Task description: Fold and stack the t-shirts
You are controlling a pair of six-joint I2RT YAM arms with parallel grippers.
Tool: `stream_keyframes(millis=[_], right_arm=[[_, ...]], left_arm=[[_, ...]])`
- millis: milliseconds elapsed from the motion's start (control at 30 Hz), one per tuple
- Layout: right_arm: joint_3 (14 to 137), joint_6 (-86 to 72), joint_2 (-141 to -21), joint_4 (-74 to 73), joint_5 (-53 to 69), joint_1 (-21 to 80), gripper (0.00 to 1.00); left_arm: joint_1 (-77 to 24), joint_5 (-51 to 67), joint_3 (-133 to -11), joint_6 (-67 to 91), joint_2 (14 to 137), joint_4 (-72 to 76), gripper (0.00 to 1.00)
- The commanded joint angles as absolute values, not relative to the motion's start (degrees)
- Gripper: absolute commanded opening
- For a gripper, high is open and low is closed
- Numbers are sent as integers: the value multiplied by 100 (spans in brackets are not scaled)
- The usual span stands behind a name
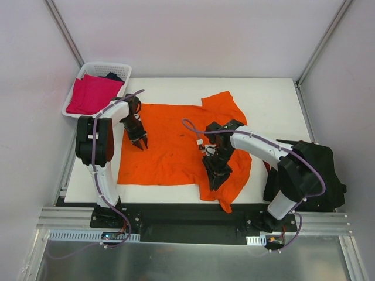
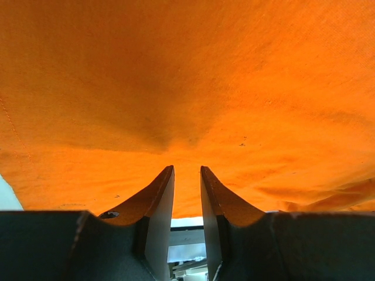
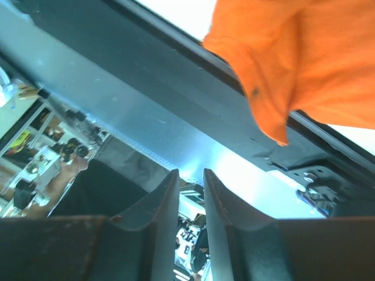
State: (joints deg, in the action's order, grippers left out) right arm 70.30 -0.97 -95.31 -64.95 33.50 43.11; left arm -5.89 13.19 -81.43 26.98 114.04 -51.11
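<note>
A: Orange t-shirt (image 1: 176, 146), where?
B: Spread on white table (image 1: 269, 99), roughly centre, mostly single layer, not yet folded. Near-right part bunched. One sleeve (image 1: 226, 202) hanging over near table edge.
A: L gripper (image 1: 141, 142)?
B: Above left part of the orange cloth, tips pointing down. Per wrist cam: fingers (image 2: 159, 196) parted by a narrow slit, nothing between them, nothing held. Orange fabric filling the view beyond the tips. Contact w/ cloth: cannot tell.
A: R gripper (image 1: 215, 181)?
B: Above near-right part of the shirt, close to table's near edge. Per wrist cam: fingers (image 3: 221, 202) a slim gap apart, empty. Sleeve end dangling ahead of the tips, apart from them, w/ metal frame rail (image 3: 176, 134) behind.
A: Other shirts?
B: Magenta-pink t-shirt (image 1: 91, 93) lying folded in white basket (image 1: 104, 65) at far-left corner of table. Dark cloth (image 1: 113, 76) behind it in same basket, type unclear. Black pile (image 1: 321, 170) at right side of table, just beside R arm's base. Strip of red visible at its left edge from top cam.
</note>
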Motion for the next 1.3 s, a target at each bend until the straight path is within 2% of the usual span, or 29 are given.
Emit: stream_keyframes(millis=[0,67,100,300,500,700,933,1267], right_arm=[[7075,-79,-9325,-6926,2551,4289,20],[6840,-315,-9334,-6777,1848,4202,12],[6733,-403,-9351,-6672,1680,4166,1],[5767,-1019,-9395,-5206,1871,3867,1],[5616,-818,-9905,-4878,2399,3867,1],[5590,-677,-9757,-4826,2566,3920,1],[5484,-1072,-9615,-4641,2575,4709,1],[6363,-984,-10257,-5141,2285,5862,1]], left_arm=[[-563,1371,-8235,2610,11162,-5203,25],[-563,1389,-8227,2619,11162,-5203,25],[-571,1423,-8192,2619,11153,-5212,25],[-659,1696,-7736,2593,10855,-5177,25],[-773,1608,-7401,2514,10521,-5168,25],[-773,1644,-7383,2514,10424,-5221,25],[-773,1530,-7207,2496,10301,-5229,26],[-782,1608,-7225,2540,10362,-5221,26]])
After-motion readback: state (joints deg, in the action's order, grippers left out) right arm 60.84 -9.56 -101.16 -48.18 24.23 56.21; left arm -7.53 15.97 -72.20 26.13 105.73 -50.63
